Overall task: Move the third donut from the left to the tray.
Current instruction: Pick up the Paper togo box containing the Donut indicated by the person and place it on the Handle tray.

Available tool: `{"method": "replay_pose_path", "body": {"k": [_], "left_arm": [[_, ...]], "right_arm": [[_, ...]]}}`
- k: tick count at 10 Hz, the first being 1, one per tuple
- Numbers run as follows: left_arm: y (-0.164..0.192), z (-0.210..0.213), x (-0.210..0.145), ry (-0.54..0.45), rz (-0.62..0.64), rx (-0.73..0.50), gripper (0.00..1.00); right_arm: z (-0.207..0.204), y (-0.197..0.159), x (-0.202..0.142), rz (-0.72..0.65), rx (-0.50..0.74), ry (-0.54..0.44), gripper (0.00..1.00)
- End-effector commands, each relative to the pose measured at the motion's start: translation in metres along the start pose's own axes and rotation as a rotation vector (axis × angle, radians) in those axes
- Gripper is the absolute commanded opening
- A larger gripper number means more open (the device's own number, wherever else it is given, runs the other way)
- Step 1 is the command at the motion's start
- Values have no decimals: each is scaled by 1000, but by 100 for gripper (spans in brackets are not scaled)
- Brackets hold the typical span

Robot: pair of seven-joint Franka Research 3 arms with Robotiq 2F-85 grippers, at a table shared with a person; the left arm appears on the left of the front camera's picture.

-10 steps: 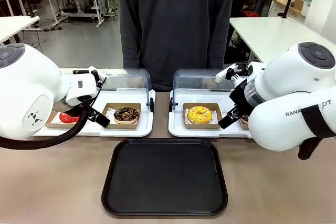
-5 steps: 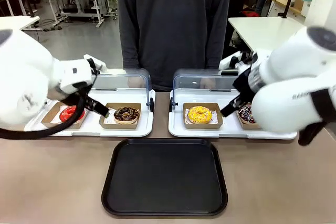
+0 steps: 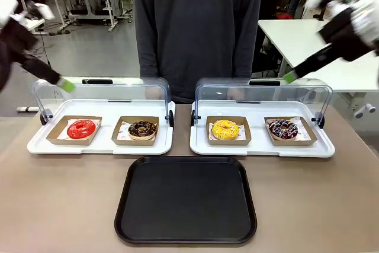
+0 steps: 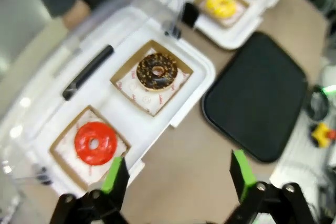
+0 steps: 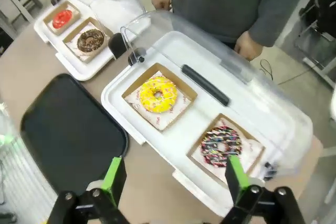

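The third donut (image 3: 225, 128), yellow-iced with sprinkles, lies in its brown cardboard holder at the left of the right-hand white tray; it also appears in the right wrist view (image 5: 157, 94) and far off in the left wrist view (image 4: 220, 4). In front of it the black tray (image 3: 186, 199) (image 5: 71, 129) (image 4: 257, 95) lies bare. My left gripper (image 3: 63, 85) (image 4: 177, 174) hangs high at the upper left, open and holding nothing. High at the upper right, my right gripper (image 3: 291, 76) (image 5: 175, 179) is also open with nothing in it.
A red donut (image 3: 81, 128) and a chocolate donut (image 3: 143, 128) sit on the left white tray (image 3: 100, 146). A sprinkled chocolate donut (image 3: 283, 128) shares the right white tray (image 3: 260, 148). Both clear lids stand raised behind. A person stands at the far side, one hand (image 5: 249, 45) behind the right lid.
Both arms have swung up and outward from low over the white trays to the upper corners. The donuts they covered now show. Nothing was picked up.
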State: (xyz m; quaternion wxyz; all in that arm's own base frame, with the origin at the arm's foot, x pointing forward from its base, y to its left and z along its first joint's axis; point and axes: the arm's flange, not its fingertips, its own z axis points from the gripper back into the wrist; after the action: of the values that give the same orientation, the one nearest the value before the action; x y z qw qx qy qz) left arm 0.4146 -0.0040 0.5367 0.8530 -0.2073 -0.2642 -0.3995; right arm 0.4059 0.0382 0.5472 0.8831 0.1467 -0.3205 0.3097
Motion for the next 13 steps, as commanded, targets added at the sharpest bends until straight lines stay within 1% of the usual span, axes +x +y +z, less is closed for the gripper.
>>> {"method": "replay_pose_path", "body": {"k": [1, 2, 3, 4, 5, 6, 7, 8, 9, 12, 13], "left_arm": [[46, 17, -27, -61, -110, -147, 100], [70, 36, -49, -118, -165, -173, 100], [84, 46, -62, -150, -182, -192, 100], [104, 60, -86, -207, -210, -213, 100], [115, 71, -104, -266, -212, -219, 100], [124, 80, -119, -317, -211, -207, 100], [129, 83, -135, -367, -206, -190, 100], [128, 83, -144, -417, -196, -181, 100], [126, 81, -156, -459, -193, -162, 100], [106, 66, -196, -540, -200, -104, 100], [103, 65, -202, -553, -190, -101, 100]], "right_arm": [[26, -52, -24, 58, 109, -49, 100], [41, -80, -39, 99, 161, -72, 100], [48, -98, -48, 119, 198, -102, 100], [55, -125, -66, 164, 275, -151, 100], [59, -147, -82, 168, 325, -205, 100], [61, -163, -99, 204, 361, -258, 100], [63, -176, -118, 251, 366, -315, 100], [65, -182, -131, 261, 376, -374, 100], [66, -187, -143, 276, 372, -406, 100], [65, -195, -164, 327, 377, -482, 100], [65, -196, -167, 325, 377, -485, 100]]}}
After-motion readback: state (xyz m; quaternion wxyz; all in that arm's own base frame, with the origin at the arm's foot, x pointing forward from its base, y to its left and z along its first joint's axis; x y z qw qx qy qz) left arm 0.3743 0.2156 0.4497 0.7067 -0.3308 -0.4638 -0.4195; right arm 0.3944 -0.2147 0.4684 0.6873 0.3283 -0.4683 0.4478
